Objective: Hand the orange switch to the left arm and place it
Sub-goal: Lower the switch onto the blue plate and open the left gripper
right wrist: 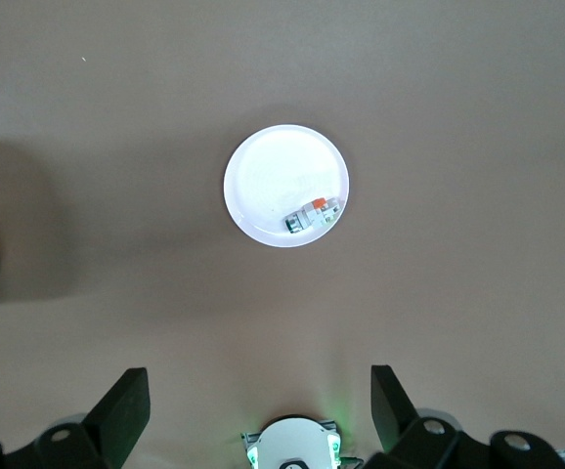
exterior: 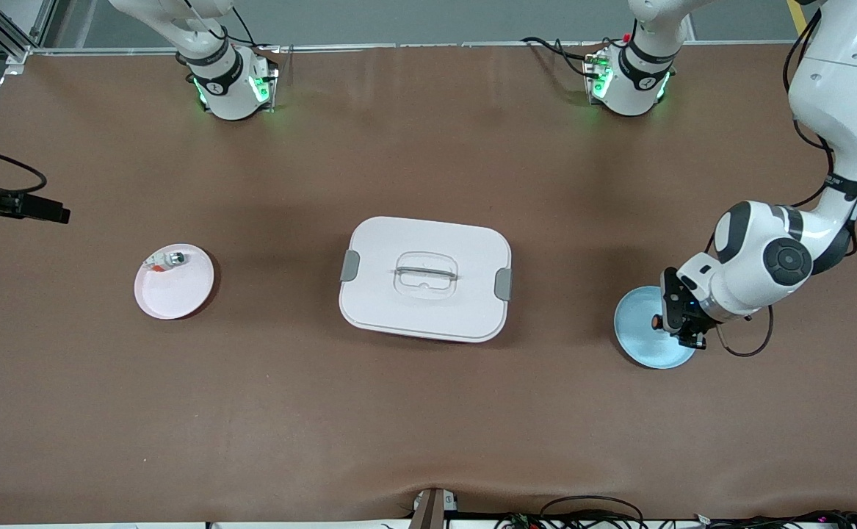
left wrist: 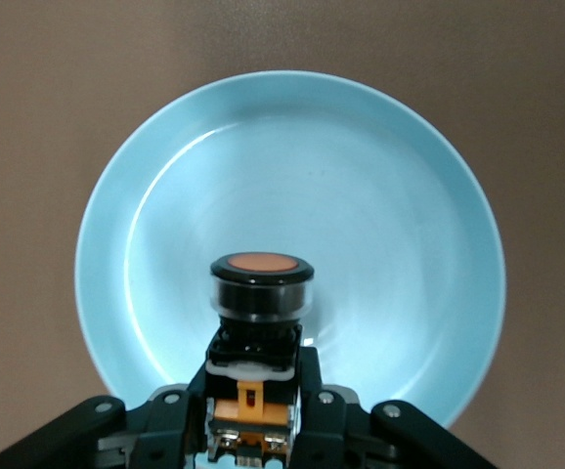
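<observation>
Orange-capped push-button switch [left wrist: 261,293] with its black body sits pinched in the left gripper [left wrist: 253,410], low over the pale blue round plate [exterior: 637,330] at the left arm's end of the table; from the front it shows only as a speck of orange by the fingers [exterior: 653,321].

Going across the front view from its left edge: a small white round plate [exterior: 178,294] lies at the right arm's end of the table, with a small silver-and-white part [exterior: 167,259] resting near its rim on the side toward the robots' bases. The right gripper [right wrist: 258,410] hangs high over the bare brown table, between its own base and that white plate, fingers spread wide and holding nothing; that arm is moving slowly. In the middle stands the large white rounded-rectangular plastic box [exterior: 425,278] with grey side latches and a recessed handle in its lid, squarely between the two plates. Last comes the blue plate, with the left arm bent down over it.

As I judge it, the set-down is the step in hand: the jaws are clamped shut on the switch's lower body, cap up, and I cannot tell whether it is still clear of the plate. Next the left arm should set it down on the blue plate and open its fingers to let it go. The exposed upper body and cap are the only part free for a second grip.
</observation>
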### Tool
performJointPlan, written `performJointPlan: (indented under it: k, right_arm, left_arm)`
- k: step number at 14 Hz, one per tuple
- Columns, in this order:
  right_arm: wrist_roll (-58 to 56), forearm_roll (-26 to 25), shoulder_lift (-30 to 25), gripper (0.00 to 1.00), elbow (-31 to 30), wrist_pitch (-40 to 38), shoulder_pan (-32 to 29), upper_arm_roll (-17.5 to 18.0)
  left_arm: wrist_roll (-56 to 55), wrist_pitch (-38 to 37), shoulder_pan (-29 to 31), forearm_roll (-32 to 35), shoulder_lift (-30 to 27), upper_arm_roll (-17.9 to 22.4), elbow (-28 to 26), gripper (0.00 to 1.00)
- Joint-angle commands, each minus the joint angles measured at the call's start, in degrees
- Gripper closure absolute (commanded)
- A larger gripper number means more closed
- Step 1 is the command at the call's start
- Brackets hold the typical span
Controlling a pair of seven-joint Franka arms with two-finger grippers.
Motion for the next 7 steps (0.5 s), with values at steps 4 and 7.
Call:
performJointPlan:
  k: [4,7]
  right_arm:
    - [5.12,0.78,-3.92,0.0,-2.56,0.95,-0.91,1.27]
    - [3.45,1.66,-4.63,0.0,-2.56,2.18,-0.57,1.36]
  left_arm:
    - [0.68,2.38,0.26,4.04,2.12,-0.34,0.69,0.99]
    - [0.41,2.56,0.17,4.04,2.12,-0.34,0.69,0.92]
